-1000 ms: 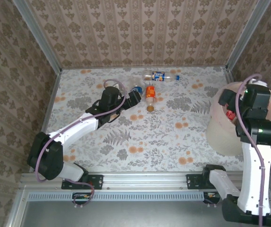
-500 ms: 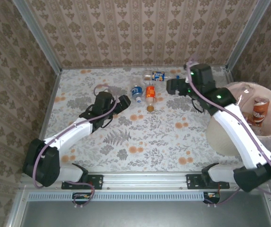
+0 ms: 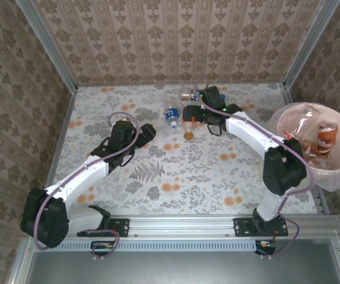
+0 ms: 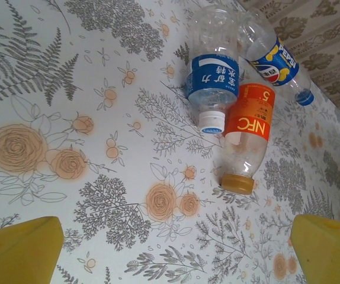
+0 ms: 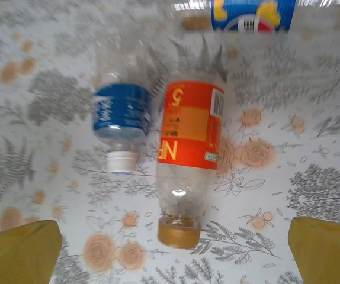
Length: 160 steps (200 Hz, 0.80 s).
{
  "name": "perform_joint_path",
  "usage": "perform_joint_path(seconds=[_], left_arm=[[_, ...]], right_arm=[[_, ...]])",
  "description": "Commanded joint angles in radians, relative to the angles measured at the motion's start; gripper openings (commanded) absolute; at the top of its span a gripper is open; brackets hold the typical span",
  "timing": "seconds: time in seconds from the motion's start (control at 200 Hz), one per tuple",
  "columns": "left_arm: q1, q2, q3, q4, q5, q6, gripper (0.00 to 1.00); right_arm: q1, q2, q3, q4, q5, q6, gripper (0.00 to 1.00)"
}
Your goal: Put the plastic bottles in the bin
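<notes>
- On the flower-patterned table top [image 3: 158, 171], a clear plastic bottle with an orange label and a gold cap [image 3: 188, 121] [image 4: 247, 139] [image 5: 188, 160] is lying flat, with its cap pointing toward the arm bases.
- Just beside it on the left, a clear bottle with a blue label and a white cap [image 3: 171, 115] [image 4: 212, 77] [image 5: 121, 106] is lying the same way.
- Behind it, a clear bottle with a dark blue label [image 4: 270, 56] [image 5: 253, 12] is lying crosswise.
- The right gripper [image 3: 189, 113] [image 5: 170, 248] is being held over the orange-labelled bottle, its yellow fingers [image 5: 16, 251] spread wide and empty.
- The left gripper [image 3: 147, 131] [image 4: 170, 248] is being held near that bottle, to its left and closer to the bases, jaws wide and empty.
- Well to the right of that bottle, the large round bin with a pale pink liner [image 3: 336, 174] is standing, with a brown-labelled can [image 3: 326, 137] inside.
</notes>
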Motion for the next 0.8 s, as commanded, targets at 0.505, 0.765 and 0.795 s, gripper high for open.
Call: perform_joint_path(seconds=[0.505, 0.765, 0.795], left_arm=[[0.029, -0.017, -0.026, -0.06, -0.01, -0.023, 1.0], [0.03, -0.004, -0.03, -0.041, 0.0, -0.026, 1.0], [0.03, -0.002, -0.029, -0.041, 0.003, -0.028, 1.0]], right_arm=[[0.014, 0.471, 0.402, -0.097, 0.167, 0.072, 0.81], [0.017, 0.529, 0.443, -0.14, 0.135, 0.079, 0.68], [0.017, 0.527, 0.441, -0.14, 0.131, 0.076, 0.67]])
